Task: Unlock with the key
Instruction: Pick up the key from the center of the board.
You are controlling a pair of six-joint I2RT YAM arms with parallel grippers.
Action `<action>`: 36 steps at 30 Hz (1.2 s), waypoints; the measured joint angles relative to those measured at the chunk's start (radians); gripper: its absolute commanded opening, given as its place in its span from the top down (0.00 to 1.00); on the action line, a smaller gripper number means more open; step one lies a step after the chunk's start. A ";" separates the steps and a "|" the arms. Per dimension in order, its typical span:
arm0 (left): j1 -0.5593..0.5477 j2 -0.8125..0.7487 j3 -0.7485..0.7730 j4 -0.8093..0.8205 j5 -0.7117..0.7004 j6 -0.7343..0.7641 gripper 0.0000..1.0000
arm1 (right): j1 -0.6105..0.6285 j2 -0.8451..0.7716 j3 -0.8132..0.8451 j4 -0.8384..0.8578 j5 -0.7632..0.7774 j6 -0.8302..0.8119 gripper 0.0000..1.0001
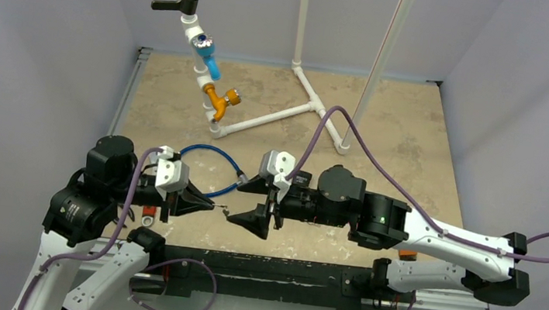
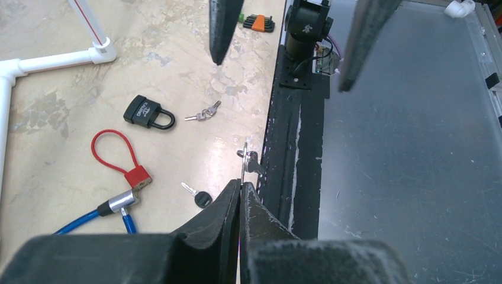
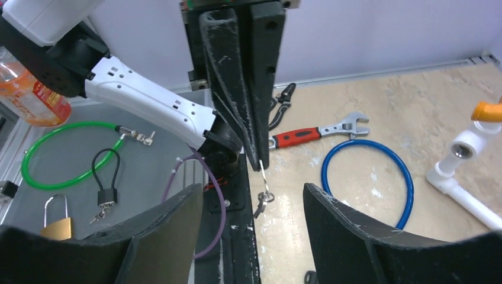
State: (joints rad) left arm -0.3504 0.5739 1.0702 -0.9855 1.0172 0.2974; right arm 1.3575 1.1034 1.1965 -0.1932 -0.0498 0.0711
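Note:
My left gripper [image 1: 211, 206] is shut on a small silver key [image 2: 244, 168]. The key's thin blade sticks out past the fingertips, and a ring with a second small key [image 3: 263, 198] dangles from it. The right gripper [image 1: 257, 201] faces it with its jaws open and nothing between them. The dangling key hangs just beyond the gap of the right gripper [image 3: 253, 189], over the table's near edge. On the table lie a black padlock [image 2: 148, 112] with its keys [image 2: 203, 113], a red cable lock [image 2: 137, 176], a blue cable lock [image 2: 112, 207] and a black-headed key [image 2: 198, 196].
The blue cable's loop [image 3: 367, 177] lies by a red-handled wrench [image 3: 314, 133] and pliers [image 3: 283, 100]. On the grey shelf are a green cable lock [image 3: 65, 148], a small black padlock [image 3: 106, 192], a brass padlock [image 3: 56, 222] and a bottle [image 3: 29, 83]. A white pipe frame [image 1: 276, 116] stands behind.

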 measured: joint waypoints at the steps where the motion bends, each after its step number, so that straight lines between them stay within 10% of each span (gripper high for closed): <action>1: 0.000 0.005 0.000 0.000 -0.004 -0.002 1.00 | 0.000 -0.002 0.002 0.005 -0.019 -0.010 0.39; 36: 0.000 0.030 0.019 0.000 -0.018 -0.028 1.00 | 0.000 0.126 -0.010 0.061 -0.092 -0.262 0.69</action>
State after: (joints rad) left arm -0.3504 0.6037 1.0893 -0.9859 0.9989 0.2691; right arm 1.3575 1.2297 1.1866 -0.1322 -0.1413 -0.1905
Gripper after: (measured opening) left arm 0.004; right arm 0.394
